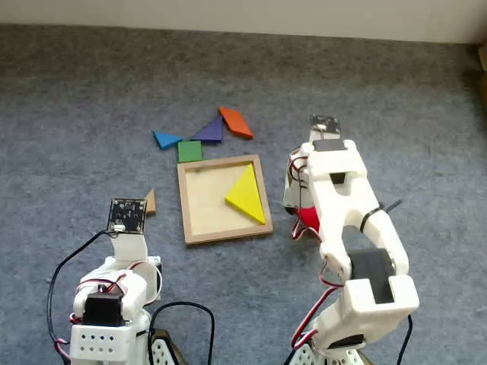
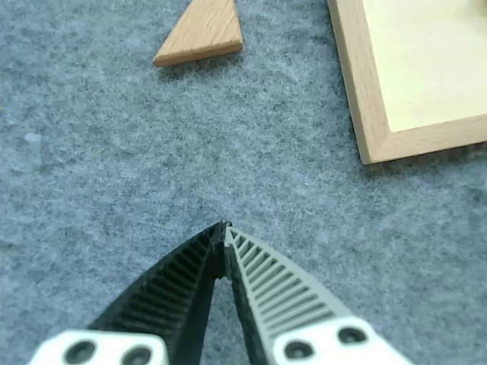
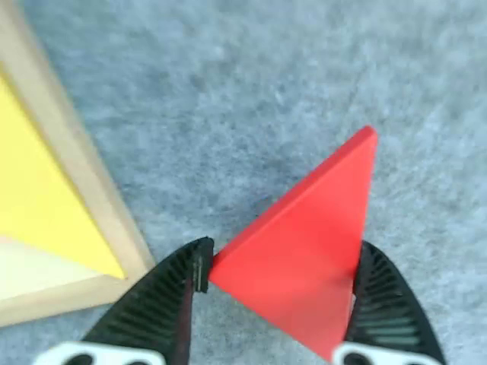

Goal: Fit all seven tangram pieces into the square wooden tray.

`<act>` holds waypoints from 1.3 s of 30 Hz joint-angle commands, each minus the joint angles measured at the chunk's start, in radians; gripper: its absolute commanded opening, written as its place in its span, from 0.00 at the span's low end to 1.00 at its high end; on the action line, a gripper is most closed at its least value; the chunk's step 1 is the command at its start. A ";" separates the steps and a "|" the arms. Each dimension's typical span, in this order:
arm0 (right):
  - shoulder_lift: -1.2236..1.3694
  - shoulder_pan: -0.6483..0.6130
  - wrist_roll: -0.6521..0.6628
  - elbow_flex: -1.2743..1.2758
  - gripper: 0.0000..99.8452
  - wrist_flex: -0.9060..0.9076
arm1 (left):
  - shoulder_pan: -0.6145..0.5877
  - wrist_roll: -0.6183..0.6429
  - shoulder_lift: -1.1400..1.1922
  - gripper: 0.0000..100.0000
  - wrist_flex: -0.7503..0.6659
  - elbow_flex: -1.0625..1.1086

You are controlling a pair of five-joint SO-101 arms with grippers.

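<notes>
The square wooden tray lies mid-table and holds a yellow triangle against its right side. My right gripper is shut on a red triangle, just right of the tray's rim and next to the yellow triangle. In the high view the red triangle peeks out under the right arm. My left gripper is shut and empty over the carpet. A plain wooden triangle lies ahead of it, left of the tray's corner.
Beyond the tray's far left corner lie a green square, a blue triangle, a purple triangle and an orange parallelogram. The wooden triangle lies left of the tray. Grey carpet covers the table.
</notes>
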 commanded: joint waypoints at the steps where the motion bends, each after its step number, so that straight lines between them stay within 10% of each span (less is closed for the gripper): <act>1: -0.140 -0.053 0.083 -0.056 0.18 0.015 | 0.010 -0.003 -0.038 0.01 0.005 0.016; 27: 0.082 -0.470 0.970 -0.124 0.18 -0.432 | 0.010 -0.003 -0.038 0.01 0.005 0.016; 39: 0.176 -0.519 1.073 -0.216 0.21 -0.430 | 0.010 -0.003 -0.038 0.01 0.005 0.016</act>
